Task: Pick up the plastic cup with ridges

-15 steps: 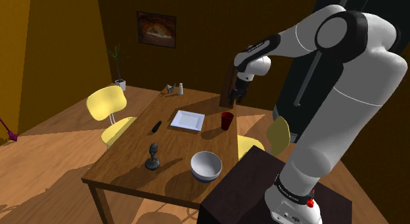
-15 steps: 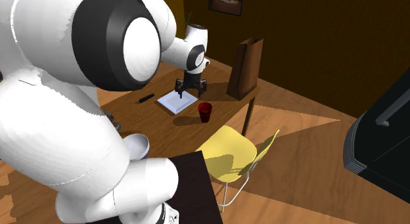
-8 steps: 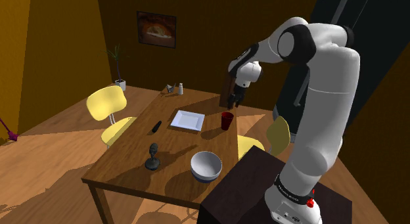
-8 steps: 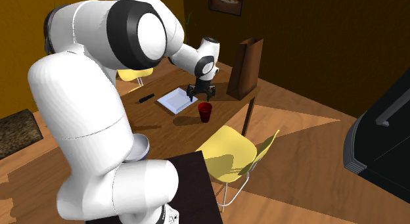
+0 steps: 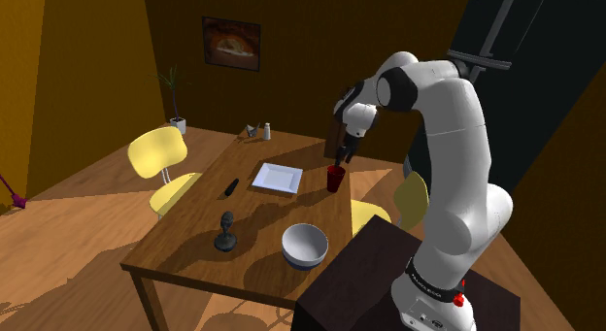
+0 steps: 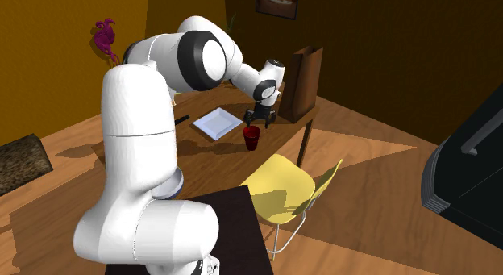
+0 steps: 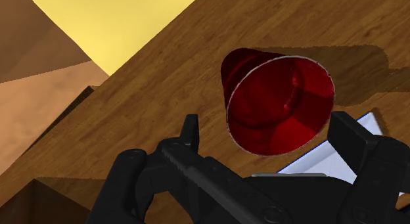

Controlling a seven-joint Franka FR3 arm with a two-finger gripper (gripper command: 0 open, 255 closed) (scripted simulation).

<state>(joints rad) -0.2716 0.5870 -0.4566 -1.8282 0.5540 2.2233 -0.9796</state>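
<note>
Cup: the red ridged cup stands on the brown wooden table, near its edge, just beside the white square plate.
Bag: the tall brown paper bag stands on the table beyond the cup in the shoulder view.
Gripper: the black two-finger gripper hangs just above the cup.

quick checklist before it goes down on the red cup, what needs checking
1. Fingers apart, wider than the rim of the red cup: ok.
2. Cup upright on the table: ok.
3. Gripper above the cup, with the cup centred between the fingers: not ok, it is closer to the right finger in the wrist view.
4. Cup gripped: not ok, nothing touches it yet.
5. White plate clear of the nearer finger's way down: cannot tell.
</note>
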